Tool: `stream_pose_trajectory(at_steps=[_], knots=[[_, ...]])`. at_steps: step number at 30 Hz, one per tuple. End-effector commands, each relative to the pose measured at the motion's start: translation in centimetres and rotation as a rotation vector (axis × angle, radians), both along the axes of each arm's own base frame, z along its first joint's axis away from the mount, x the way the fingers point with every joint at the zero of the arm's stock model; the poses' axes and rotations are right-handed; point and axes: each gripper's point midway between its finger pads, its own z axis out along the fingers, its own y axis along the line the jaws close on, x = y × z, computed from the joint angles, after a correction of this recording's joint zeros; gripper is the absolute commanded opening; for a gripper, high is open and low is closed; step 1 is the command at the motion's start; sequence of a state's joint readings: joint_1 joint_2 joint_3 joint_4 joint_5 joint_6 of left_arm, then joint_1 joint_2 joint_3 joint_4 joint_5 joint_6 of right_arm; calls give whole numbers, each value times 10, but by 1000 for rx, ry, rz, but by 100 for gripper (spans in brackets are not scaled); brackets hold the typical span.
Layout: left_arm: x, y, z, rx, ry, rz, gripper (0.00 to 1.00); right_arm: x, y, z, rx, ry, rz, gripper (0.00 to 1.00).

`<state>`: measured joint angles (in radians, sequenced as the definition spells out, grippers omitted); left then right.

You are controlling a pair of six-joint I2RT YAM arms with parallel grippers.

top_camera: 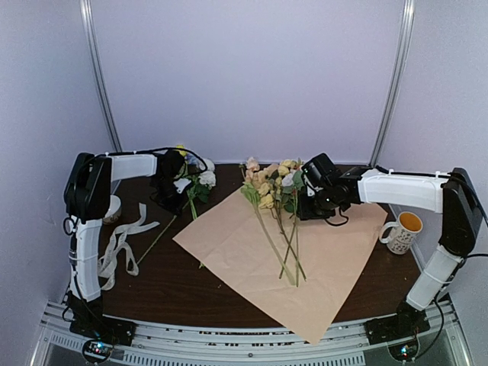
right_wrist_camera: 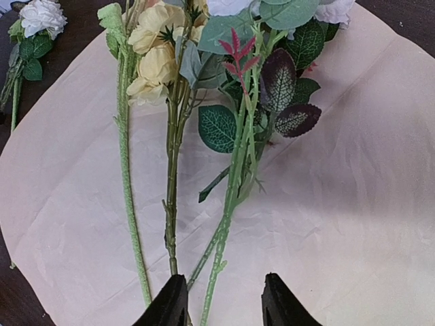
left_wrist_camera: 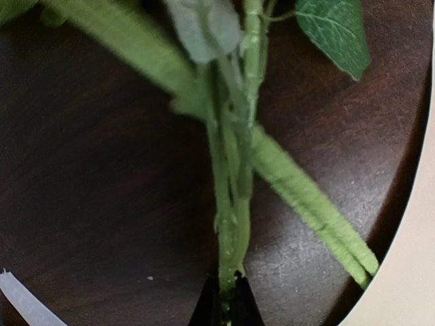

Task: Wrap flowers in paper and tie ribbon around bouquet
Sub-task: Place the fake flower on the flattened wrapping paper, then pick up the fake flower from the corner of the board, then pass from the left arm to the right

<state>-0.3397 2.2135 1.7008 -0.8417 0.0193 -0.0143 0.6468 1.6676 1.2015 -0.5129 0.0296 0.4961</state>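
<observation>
Over brown table [top_camera: 164, 282], wrist views reveal left jaws clamping flowers [left_wrist_camera: 231, 204], right jaws apart.

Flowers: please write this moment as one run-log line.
left gripper: shut on flower stems off paper | right gripper: open above flowers on paper | ribbon: lying loose, untied

Top cam high rear, wrist cams near flowers [top_camera: 266, 200]

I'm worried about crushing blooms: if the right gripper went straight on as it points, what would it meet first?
The right gripper, open, would likely meet the green flower stems lying on the paper just ahead, before any blooms; height above them is unclear.
</observation>
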Motion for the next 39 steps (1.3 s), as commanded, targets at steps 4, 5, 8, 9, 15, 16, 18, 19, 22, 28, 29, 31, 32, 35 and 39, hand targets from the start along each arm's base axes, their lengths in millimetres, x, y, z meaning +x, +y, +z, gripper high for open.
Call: stream_pose_trajectory(at_steps=[4,5,8,9,15,16,18,19,22,28,29,31,32,35,39], knots=[[10,16,40,-32,-104,93,0,-5,-3,20,7,-46,8,40],[12,14,55,-65,-144,90,0,-5,-3,22,10,-50,10,40],[14,-6,111,-214,-274,43,0,-5,-2,28,24,-61,12,40],[13,-15,131,-279,-324,16,0,-5,-1,31,31,-67,14,40],[-17,-48,256,-619,-603,-123,0,-10,24,65,154,-145,116,40],[-25,-52,278,-684,-655,-148,0,-14,34,76,200,-169,161,40],[-51,-59,336,-842,-807,-211,0,-22,58,109,307,-263,256,40],[-63,-61,348,-912,-839,-225,0,-28,70,125,359,-306,305,40],[-107,-74,405,-1077,-990,-319,0,-53,106,179,508,-430,461,40],[-193,-114,466,-1326,-1097,-547,0,-107,173,264,659,-602,718,46],[-202,-121,470,-1363,-1087,-573,0,-113,180,274,676,-617,739,47],[-217,-132,478,-1443,-1042,-614,0,-120,193,287,700,-638,766,51],[-223,-136,482,-1484,-1021,-635,0,-123,197,294,707,-649,776,53],[-234,-144,488,-1566,-969,-676,0,-122,201,301,699,-672,757,55],[-239,-154,485,-1581,-940,-688,0,-121,199,302,709,-687,743,55]])
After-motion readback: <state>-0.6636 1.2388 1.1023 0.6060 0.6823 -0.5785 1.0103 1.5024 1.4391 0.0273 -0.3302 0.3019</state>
